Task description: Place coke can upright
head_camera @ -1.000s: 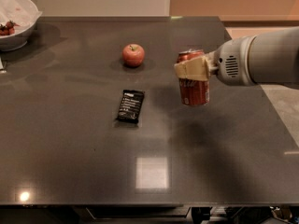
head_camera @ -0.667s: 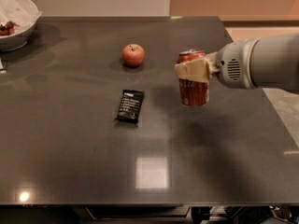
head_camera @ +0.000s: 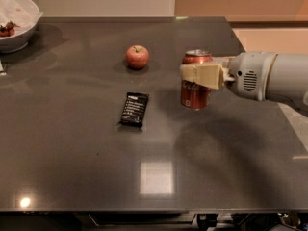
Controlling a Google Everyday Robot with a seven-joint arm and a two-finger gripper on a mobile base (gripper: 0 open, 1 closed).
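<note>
The coke can (head_camera: 195,95), red with a silver top, is held upright at the right middle of the dark table (head_camera: 72,167). My gripper (head_camera: 195,74) reaches in from the right and is shut around the can's upper half, its beige fingers (head_camera: 202,75) across the front of the can. I cannot tell whether the can's base touches the table or hangs just above it.
A round red apple (head_camera: 137,57) sits left of the can, farther back. A flat black wrapped bar (head_camera: 134,109) lies left of the can, nearer the front. A white bowl (head_camera: 17,20) with dark food stands at the far left corner. The table's right edge is close behind my arm.
The can and gripper have stayed almost in place, shifting very slightly. The apple, bar and bowl have not moved.
</note>
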